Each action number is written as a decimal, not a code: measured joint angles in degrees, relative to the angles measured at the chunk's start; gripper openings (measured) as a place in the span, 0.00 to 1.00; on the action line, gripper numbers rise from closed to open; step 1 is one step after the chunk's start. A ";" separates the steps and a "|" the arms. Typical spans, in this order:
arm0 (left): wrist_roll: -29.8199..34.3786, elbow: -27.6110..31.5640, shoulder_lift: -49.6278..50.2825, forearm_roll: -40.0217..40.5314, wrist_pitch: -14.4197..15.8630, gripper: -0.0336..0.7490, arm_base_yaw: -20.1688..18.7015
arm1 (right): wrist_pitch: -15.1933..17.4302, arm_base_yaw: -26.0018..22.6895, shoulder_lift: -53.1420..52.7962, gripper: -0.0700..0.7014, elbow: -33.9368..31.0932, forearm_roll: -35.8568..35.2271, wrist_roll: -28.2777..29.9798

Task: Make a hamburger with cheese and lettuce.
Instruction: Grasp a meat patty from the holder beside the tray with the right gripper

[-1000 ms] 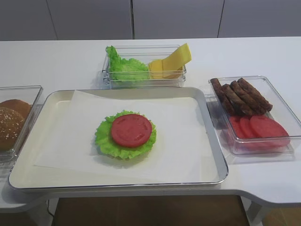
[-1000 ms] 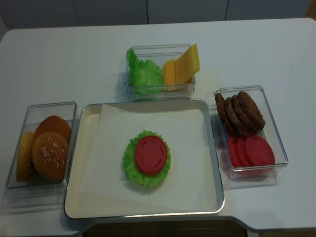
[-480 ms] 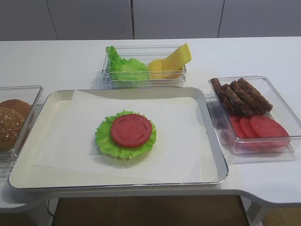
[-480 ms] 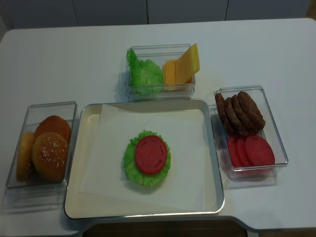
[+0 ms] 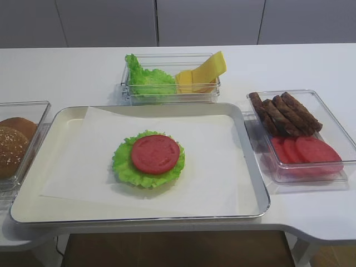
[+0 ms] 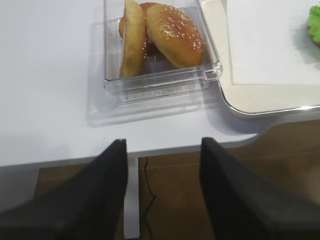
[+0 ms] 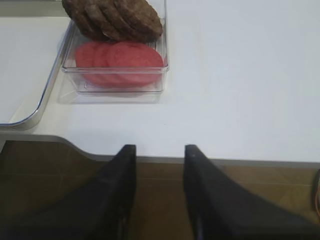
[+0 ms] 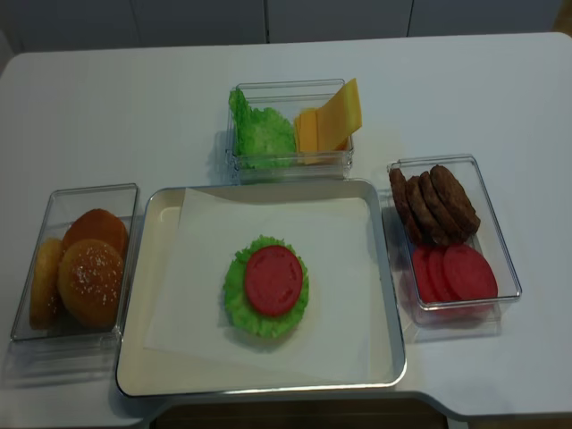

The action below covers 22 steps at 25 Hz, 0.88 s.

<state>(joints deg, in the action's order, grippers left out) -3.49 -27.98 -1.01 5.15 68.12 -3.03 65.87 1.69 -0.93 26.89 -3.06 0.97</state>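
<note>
The white table [image 8: 134, 107] carries four things directly. A metal-rimmed tray [image 8: 132, 295] sits at the middle of the front edge, ahead of both grippers and between them. Straight ahead of the left gripper [image 6: 162, 145], a clear bin of sesame buns [image 8: 76, 264] stands just beside the tray's left rim. Straight ahead of the right gripper [image 7: 160, 150], a clear bin of brown patties and tomato slices [image 8: 451, 241] stands just beside the tray's right rim. Beyond the tray, farthest from both grippers, a clear bin of lettuce and cheese [image 8: 290, 130] stands near the far rim.
</note>
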 joint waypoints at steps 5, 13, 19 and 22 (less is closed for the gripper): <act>0.00 0.00 0.00 0.00 0.00 0.49 0.00 | 0.00 0.00 0.00 0.82 0.00 -0.73 0.00; 0.00 0.00 0.00 0.00 0.00 0.49 0.00 | 0.00 0.00 0.00 0.95 0.00 -0.85 0.00; 0.00 0.00 0.00 0.00 0.00 0.49 0.00 | -0.10 0.00 0.00 0.88 0.13 -1.50 -0.33; 0.00 0.00 0.00 0.00 0.00 0.49 0.00 | 0.00 0.00 1.61 0.82 1.76 -3.13 -0.33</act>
<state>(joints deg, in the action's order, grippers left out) -3.49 -27.98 -1.01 5.15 68.12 -3.03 65.88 1.69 0.68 28.66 -6.19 0.63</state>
